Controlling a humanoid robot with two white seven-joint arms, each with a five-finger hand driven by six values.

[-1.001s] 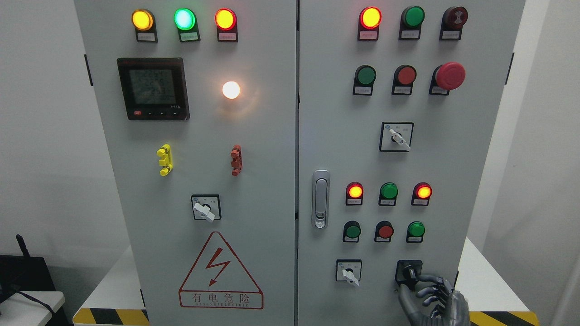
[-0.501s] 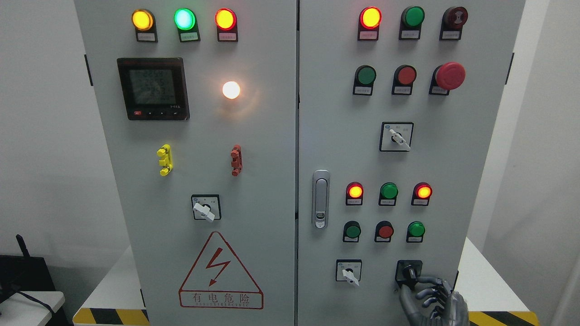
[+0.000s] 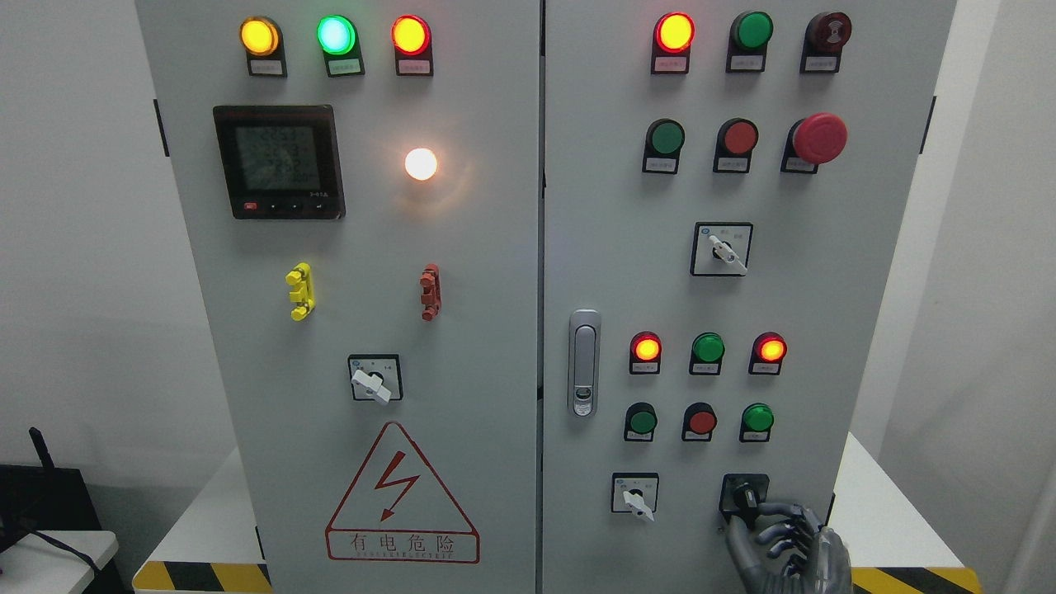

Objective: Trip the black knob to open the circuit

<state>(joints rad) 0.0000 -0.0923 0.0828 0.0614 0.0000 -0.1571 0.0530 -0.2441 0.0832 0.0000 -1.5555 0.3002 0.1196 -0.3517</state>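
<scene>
Black knob: bottom-right of the cabinet's right door, in a black square bezel, right of the small white selector.
Right hand: comes up from the lower right edge, fingers half curled, index and thumb tips at the knob's lower right side. Touching or only just beside it, cannot tell; no full wrap visible.
Left hand: not in view.
Step in hand: getting a pinch on the knob before turning. Judged early; knob looks untripped.
Grip advice: seat thumb and index on opposite flanks of the knob bar, not on the bezel. Confirm contact before adding torque.
Turn advice: rotate from the wrist, axis square to the door. Push in lightly only, otherwise the fingers may skid off.
Risk: the slim knob can slip out of a tip-only pinch.
Clearance: green button and red button sit above, apart from the hand; keep knuckles low.
Check: red lamps in the row above are lit; watch them for a state change.
Far: emergency stop up top, well apart, leave it.
</scene>
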